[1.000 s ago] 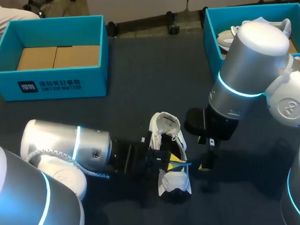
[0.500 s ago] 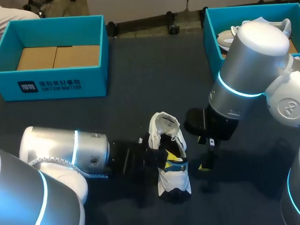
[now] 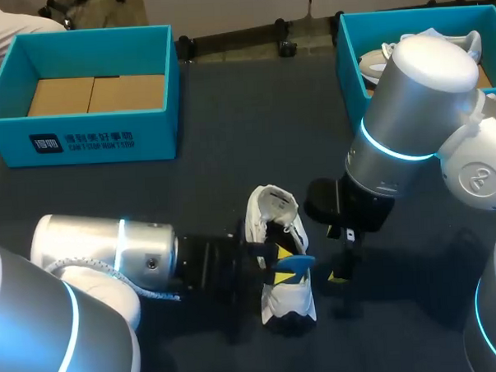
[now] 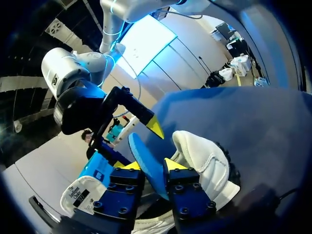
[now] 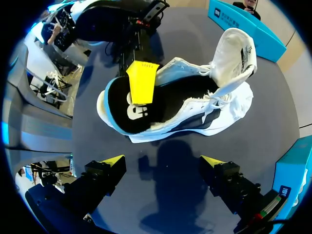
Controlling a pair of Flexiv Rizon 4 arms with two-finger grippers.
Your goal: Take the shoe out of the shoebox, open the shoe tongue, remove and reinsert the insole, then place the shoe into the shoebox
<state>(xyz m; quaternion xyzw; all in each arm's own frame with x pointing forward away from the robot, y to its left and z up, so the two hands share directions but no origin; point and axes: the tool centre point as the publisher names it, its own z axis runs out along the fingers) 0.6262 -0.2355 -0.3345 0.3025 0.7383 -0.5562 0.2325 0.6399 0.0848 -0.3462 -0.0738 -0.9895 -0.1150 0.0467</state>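
Note:
The white shoe (image 3: 288, 304) lies on the dark table between my arms, its tongue (image 3: 272, 203) folded back and up. From the left, my left gripper (image 3: 277, 257) reaches into the shoe's opening. The insole (image 3: 297, 264), blue underneath and black on top, sticks out from between its fingers toward the right. In the left wrist view the insole (image 4: 144, 163) fills the gap of the left gripper (image 4: 152, 165), above the shoe (image 4: 204, 161). In the right wrist view one yellow finger (image 5: 141, 83) presses on the insole (image 5: 124, 114). My right gripper (image 3: 341, 272) (image 5: 162, 161) stands open beside the shoe (image 5: 214, 97), holding nothing.
A teal shoebox (image 3: 81, 140) with a bare cardboard floor stands at the back left. A second teal box (image 3: 349, 58) at the back right holds another white shoe (image 3: 374, 65), partly hidden by my right arm.
The insole has tipped up out of the shoe, so more of its blue underside shows. My left arm has drawn back slightly to the left. The right arm has not moved.

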